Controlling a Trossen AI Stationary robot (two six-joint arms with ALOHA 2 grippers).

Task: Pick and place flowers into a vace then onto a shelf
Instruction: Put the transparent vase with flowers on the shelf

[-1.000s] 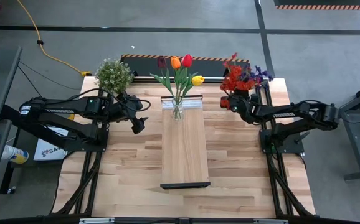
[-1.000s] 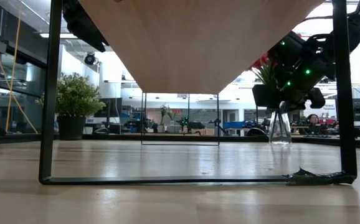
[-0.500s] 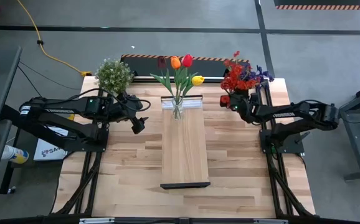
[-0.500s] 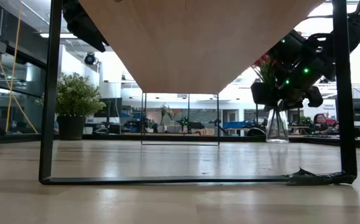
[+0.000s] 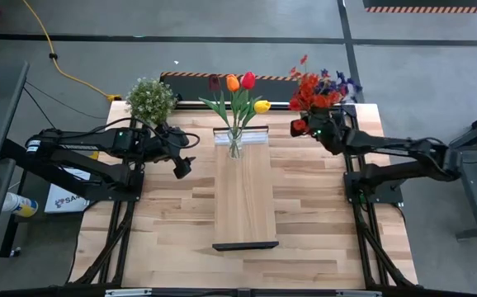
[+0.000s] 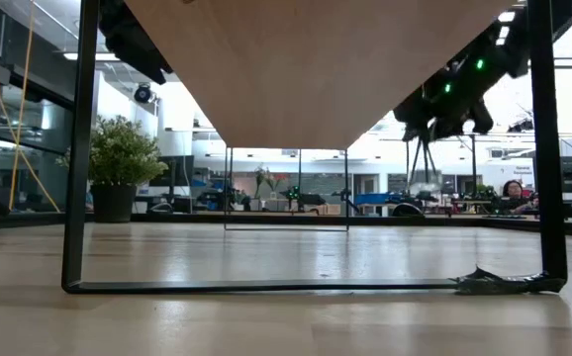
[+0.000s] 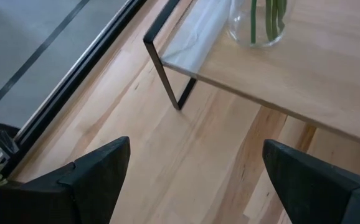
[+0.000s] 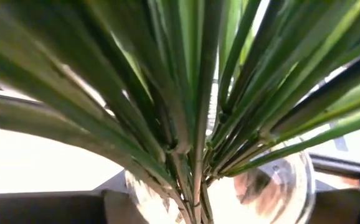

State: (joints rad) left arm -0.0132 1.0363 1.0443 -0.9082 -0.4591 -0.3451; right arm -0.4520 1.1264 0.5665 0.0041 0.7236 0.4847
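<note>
currently the right gripper (image 5: 311, 125) is closed on a vase (image 8: 279, 180) of red and purple flowers (image 5: 317, 89), holding it clear of the table near the far right corner for carrying to the shelf (image 5: 245, 198). one vase of tulips (image 5: 240, 91) already stands on the shelf's far end. left gripper (image 7: 192, 177) waits wide open and empty beside the shelf.

Left arm: reaches inward from its base at the left edge, bent at the elbow, wrist high.
Left gripper (image 5: 183, 164): fingers (image 7: 90, 177) spread wide apart, nothing between them.
Right arm: stretched from its base at the right edge toward the far side, wrist raised.
Right gripper (image 5: 311, 125): lifted high, fingers part-closed on the glass vase (image 8: 273, 186) of flowers (image 5: 317, 89).
</note>
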